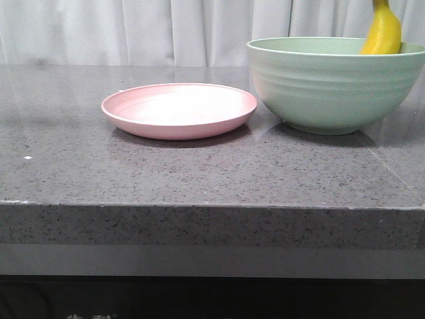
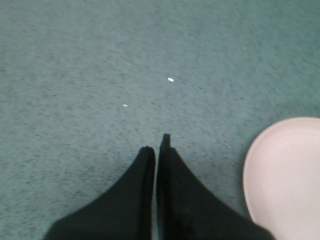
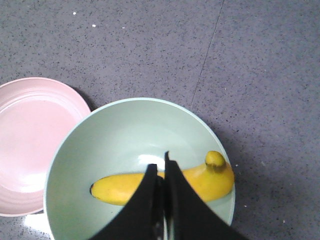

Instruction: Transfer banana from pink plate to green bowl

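The banana (image 1: 383,32) lies in the green bowl (image 1: 325,86) at the right, leaning on the bowl's wall with one end sticking up above the rim. In the right wrist view the banana (image 3: 112,189) lies across the bowl's bottom (image 3: 125,132). My right gripper (image 3: 161,162) is shut and empty, above the banana and apart from it. The pink plate (image 1: 179,106) is empty and stands just left of the bowl; it also shows in the right wrist view (image 3: 30,140). My left gripper (image 2: 157,145) is shut and empty over bare table beside the plate's edge (image 2: 290,175). Neither gripper shows in the front view.
The grey speckled table (image 1: 199,173) ends in a front edge close to the camera. A white curtain (image 1: 133,26) hangs behind it. Small white specks (image 2: 170,79) lie on the table near my left gripper.
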`<state>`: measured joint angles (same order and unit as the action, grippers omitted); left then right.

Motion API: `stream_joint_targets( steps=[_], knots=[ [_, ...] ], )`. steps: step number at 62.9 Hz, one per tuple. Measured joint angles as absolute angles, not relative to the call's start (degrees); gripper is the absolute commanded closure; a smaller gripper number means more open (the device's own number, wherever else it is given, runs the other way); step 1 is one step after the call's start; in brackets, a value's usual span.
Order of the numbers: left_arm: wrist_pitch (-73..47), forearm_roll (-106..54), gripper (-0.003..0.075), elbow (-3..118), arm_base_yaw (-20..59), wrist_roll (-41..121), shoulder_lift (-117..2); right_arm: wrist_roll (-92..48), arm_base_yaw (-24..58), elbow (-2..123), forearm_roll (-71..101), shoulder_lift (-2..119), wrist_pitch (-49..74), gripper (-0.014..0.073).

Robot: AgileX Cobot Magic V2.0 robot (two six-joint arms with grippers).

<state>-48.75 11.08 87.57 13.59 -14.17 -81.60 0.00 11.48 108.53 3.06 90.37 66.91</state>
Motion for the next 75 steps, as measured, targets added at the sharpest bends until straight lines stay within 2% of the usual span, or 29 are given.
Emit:
stream_joint_targets(
  steps=[7,18,35,47,62,75],
  knots=[
    [-46.8,11.0,0.0738,84.7,8.3,-14.2,-76.4,0.3,10.4,104.9,3.1,86.7,65.8,0.0641],
    [-42.0,11.2,0.0738,73.4,1.9,-14.2,-64.1,0.6,8.7,91.5,2.8,77.6,59.3,0.0641],
    [-28.1,11.2,0.0738,46.7,0.6,-14.2,-38.9,0.7,8.8,60.3,6.2,53.5,38.2,0.0641],
    [-25.6,10.1,0.0738,32.1,0.6,-14.2,-19.2,0.7,8.8,38.1,6.5,34.5,25.9,0.0641],
    [-29.6,8.5,0.0738,24.5,0.6,-14.2,-0.3,0.7,8.8,22.2,6.5,14.6,25.5,0.0641],
    [-34.6,6.3,0.0738,24.2,0.6,-14.2,0.4,0.7,8.8,18.7,4.8,5.7,25.8,0.0641]
  ],
)
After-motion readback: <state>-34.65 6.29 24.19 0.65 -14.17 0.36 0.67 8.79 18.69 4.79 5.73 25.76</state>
